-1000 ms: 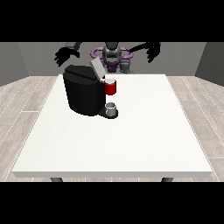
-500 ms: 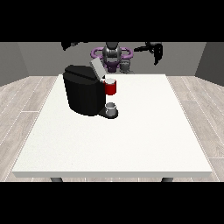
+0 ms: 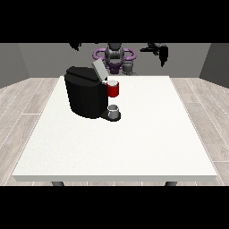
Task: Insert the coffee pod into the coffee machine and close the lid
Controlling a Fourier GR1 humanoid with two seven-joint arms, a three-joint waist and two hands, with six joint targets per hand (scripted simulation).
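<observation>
Open tabletop, 1 obstacle at the far left

The coffee machine (image 3: 87,94) — with its raised lid (image 3: 99,69), red pod holder (image 3: 113,89) and the grey cup (image 3: 114,110) at its base — blocks the table's (image 3: 134,143) far-left part. The near half and the whole right side lie bare. Both hands (image 3: 160,50) (image 3: 75,45) hang high above the far edge, well apart from the machine.

White table (image 3: 134,147) w/ black coffee machine (image 3: 85,96) standing on its far-left part.
</observation>
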